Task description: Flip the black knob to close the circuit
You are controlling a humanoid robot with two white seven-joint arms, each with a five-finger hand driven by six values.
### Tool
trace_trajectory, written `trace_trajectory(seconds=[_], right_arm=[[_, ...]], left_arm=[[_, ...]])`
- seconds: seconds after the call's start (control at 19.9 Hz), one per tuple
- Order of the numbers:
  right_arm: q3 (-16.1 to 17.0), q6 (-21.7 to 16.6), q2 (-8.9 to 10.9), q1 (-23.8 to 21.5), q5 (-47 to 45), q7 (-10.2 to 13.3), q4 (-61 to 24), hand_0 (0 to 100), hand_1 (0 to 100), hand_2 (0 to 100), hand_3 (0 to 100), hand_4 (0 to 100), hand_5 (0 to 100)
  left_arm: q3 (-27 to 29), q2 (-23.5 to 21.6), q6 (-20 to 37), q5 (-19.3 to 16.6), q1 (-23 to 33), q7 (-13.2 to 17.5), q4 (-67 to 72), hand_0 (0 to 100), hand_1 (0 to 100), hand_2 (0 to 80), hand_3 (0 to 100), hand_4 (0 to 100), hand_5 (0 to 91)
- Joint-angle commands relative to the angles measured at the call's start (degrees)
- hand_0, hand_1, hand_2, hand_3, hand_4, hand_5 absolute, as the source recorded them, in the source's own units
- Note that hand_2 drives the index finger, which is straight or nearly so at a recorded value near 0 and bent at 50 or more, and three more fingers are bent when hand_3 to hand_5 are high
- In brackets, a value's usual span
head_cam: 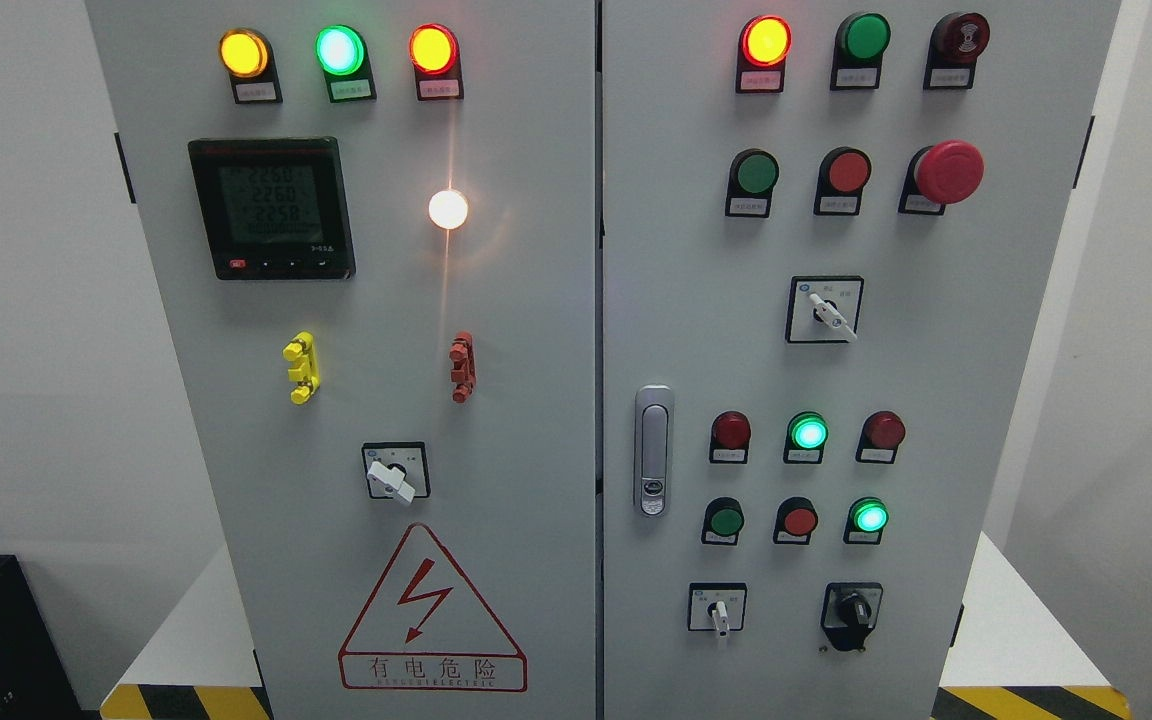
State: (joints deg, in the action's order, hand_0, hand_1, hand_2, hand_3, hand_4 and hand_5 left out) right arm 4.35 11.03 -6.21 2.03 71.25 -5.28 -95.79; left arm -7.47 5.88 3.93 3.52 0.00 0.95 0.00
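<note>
The black knob (851, 612) sits at the lower right of the grey cabinet's right door (936, 400), on a black base plate. Its pointer is close to vertical. To its left is a small white-handled selector (718, 611) pointing down. Neither of my hands nor any arm shows in the head view.
Above the knob are rows of red and green lamps and buttons, two lit green (808, 432) (870, 516). A door handle (652, 450) is at the seam. A red mushroom stop button (948, 172) juts out upper right. The left door carries a meter (271, 208) and white selector (393, 477).
</note>
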Motion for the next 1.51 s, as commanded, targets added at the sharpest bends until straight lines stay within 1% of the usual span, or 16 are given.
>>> trace_trajectory(seconds=[0.0,0.15,0.3,0.45,0.6,0.7,0.75,0.8,0.85,1.1,1.2,1.31,1.46], right_arm=[[-0.6,1.1,0.15,3.9,0.5,-1.0,-1.2,0,0,92,100,92,98],[-0.4,2.3,0.24,5.3,0.6,-2.0,-0.5,0,0,92,100,92,98],[0.0,2.5,0.32,6.7,0.6,-2.4,-0.5,0,0,91,100,92,98],[0.0,3.6,1.12,7.5,1.6,-4.4,-0.7,0,0,91,100,92,98],[0.0,3.7,1.47,8.5,1.9,-4.7,-0.6,0,0,91,100,92,98],[0.7,3.7,1.47,8.9,1.9,-4.8,-0.5,0,0,91,100,92,98],[1.1,3.7,1.47,9.1,1.9,-5.2,-0.5,0,0,91,100,92,98],[1.3,3.7,1.47,9.4,2.0,-6.1,-0.6,0,0,91,100,92,98],[1.4,3.7,1.47,9.5,2.0,-6.6,-0.7,0,0,91,100,92,98],[1.8,3.7,2.61,11.3,2.3,-6.8,-0.5,0,0,91,100,92,98],[2.4,3.7,2.61,11.6,2.4,-7.2,-0.4,0,0,91,100,92,98],[2.9,3.7,2.61,12.1,2.5,-8.3,-0.4,0,0,91,100,92,98],[3.6,3.7,2.7,12.7,3.0,-8.4,-0.5,0,0,91,100,92,98]], left_arm=[[0.0,0.0,0.0,0.0,1.2,0.0,-1.3,12,56,0.0,0,0,0.0],[0.0,-0.1,0.0,0.0,1.2,0.0,-1.3,12,56,0.0,0,0,0.0],[0.0,-0.1,0.0,0.0,1.2,0.0,-1.3,12,56,0.0,0,0,0.0],[0.0,0.0,0.0,0.0,1.2,0.0,-1.3,12,56,0.0,0,0,0.0],[0.0,0.0,0.0,0.0,1.2,0.0,-1.3,12,56,0.0,0,0,0.0],[0.0,0.0,0.0,0.0,1.2,0.0,-1.3,12,56,0.0,0,0,0.0],[0.0,0.0,0.0,0.0,1.2,0.0,-1.3,12,56,0.0,0,0,0.0],[0.0,0.0,0.0,0.0,1.2,0.0,-1.3,12,56,0.0,0,0,0.0],[0.0,0.0,0.0,0.0,1.2,0.0,-1.3,12,56,0.0,0,0,0.0],[0.0,0.0,0.0,0.0,1.2,0.0,-1.3,12,56,0.0,0,0,0.0],[0.0,0.0,0.0,0.0,1.2,0.0,-1.3,12,56,0.0,0,0,0.0],[0.0,0.0,0.0,0.0,1.2,0.0,-1.3,12,56,0.0,0,0,0.0],[0.0,0.0,0.0,0.0,1.2,0.0,-1.3,12,56,0.0,0,0,0.0]])
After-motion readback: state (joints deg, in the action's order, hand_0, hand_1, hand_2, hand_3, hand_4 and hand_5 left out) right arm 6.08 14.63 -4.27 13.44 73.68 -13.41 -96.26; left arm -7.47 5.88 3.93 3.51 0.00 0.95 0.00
